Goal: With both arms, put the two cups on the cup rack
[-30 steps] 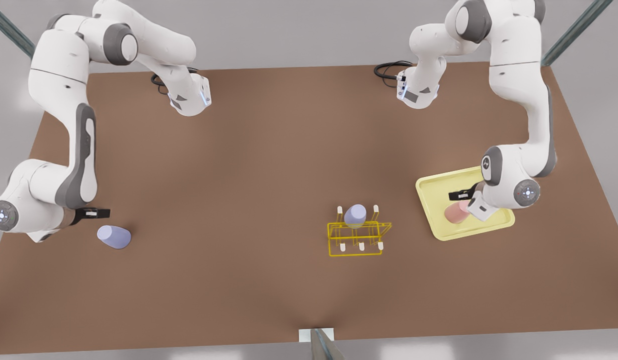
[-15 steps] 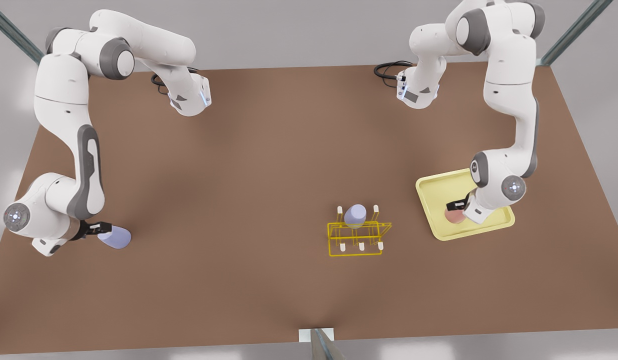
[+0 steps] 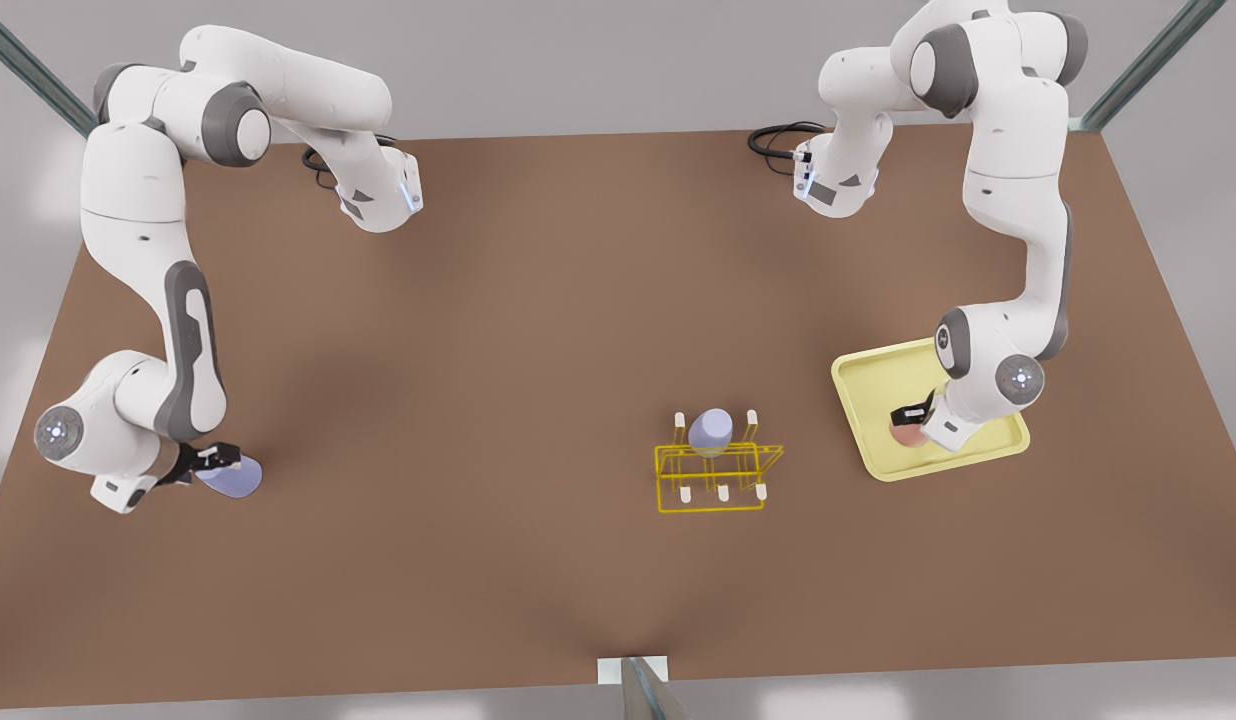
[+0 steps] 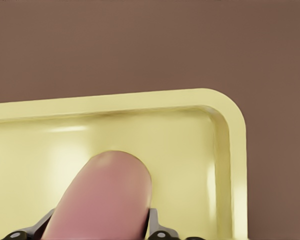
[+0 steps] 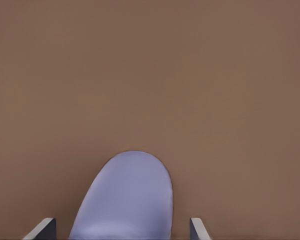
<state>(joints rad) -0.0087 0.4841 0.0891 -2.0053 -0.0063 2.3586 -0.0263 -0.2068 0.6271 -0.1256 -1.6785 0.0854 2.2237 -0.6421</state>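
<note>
On the yellow tray [image 3: 868,385], at the front view's right, we see the left gripper [image 3: 912,419] with its fingers [image 4: 159,231] pressed against the pink cup [image 4: 102,197], clenched on it. At the front view's left, the right gripper [image 3: 214,462] straddles the lavender cup [image 5: 127,200] lying on the table [image 3: 498,330], fingers [image 5: 197,229] apart, released. Between them stands the cup rack [image 3: 716,478], another lavender cup [image 3: 710,431] on it.

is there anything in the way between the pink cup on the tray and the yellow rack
Nothing visible lies on the table between the pink cup and the cup rack, but the tray has a raised rim to clear, and a lavender cup already sits on one of the rack's back pegs.
</note>
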